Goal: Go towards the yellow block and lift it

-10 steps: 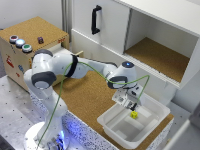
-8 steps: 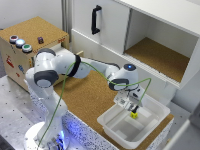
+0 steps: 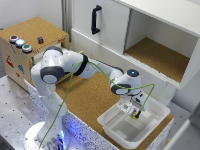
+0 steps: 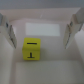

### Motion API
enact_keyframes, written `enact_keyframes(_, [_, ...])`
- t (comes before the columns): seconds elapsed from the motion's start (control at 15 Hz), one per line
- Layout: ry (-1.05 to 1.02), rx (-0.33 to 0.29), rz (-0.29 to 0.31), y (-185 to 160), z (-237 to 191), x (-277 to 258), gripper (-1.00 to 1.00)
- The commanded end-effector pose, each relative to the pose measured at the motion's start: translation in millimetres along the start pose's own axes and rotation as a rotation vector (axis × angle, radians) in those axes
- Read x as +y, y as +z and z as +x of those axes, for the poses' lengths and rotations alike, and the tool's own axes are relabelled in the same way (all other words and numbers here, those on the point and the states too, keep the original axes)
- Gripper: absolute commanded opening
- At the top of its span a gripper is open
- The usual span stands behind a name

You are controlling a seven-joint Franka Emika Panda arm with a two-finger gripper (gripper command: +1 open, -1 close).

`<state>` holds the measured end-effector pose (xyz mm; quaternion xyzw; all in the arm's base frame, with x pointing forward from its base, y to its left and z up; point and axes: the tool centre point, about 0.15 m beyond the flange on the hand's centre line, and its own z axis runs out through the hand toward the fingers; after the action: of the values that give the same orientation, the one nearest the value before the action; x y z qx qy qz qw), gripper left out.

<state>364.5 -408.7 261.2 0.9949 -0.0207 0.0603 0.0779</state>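
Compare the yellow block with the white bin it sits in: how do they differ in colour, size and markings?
The yellow block is bright yellow, while the white bin is plain white. The block is tiny, taking up only a small patch of the bin's floor; the bin is wider than the whole gripper. The block carries a dark mark on its top face; the bin shows none. Both have square corners.

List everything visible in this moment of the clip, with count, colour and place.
yellow block: one, yellow, inside the white tray, between the gripper fingers
white tray: one, white, on the cork counter edge
cork box: one, brown top, at the exterior view's left
buttons: three, on the cork box
cabinet door handle: one, black, on the white cabinet
open shelf: one, cork-floored, at the exterior view's right
gripper: one, open, down in the tray over the block
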Motion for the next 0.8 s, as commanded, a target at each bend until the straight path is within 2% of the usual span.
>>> enact_keyframes(0.0, [-0.019,0.068,0.073,1.4,-3.4,11.1,1.00])
enact_keyframes(0.07, [-0.019,0.068,0.073,1.4,-3.4,11.1,1.00])
enact_keyframes(0.13, [-0.012,-0.019,0.005,9.2,0.7,-1.2,1.00])
enact_keyframes(0.4, [-0.016,0.003,0.057,18.4,4.7,-18.7,1.00])
enact_keyframes(0.53, [0.005,0.005,0.051,23.9,9.4,-25.4,1.00])
enact_keyframes(0.73, [0.029,-0.034,0.085,42.7,15.5,-26.2,1.00])
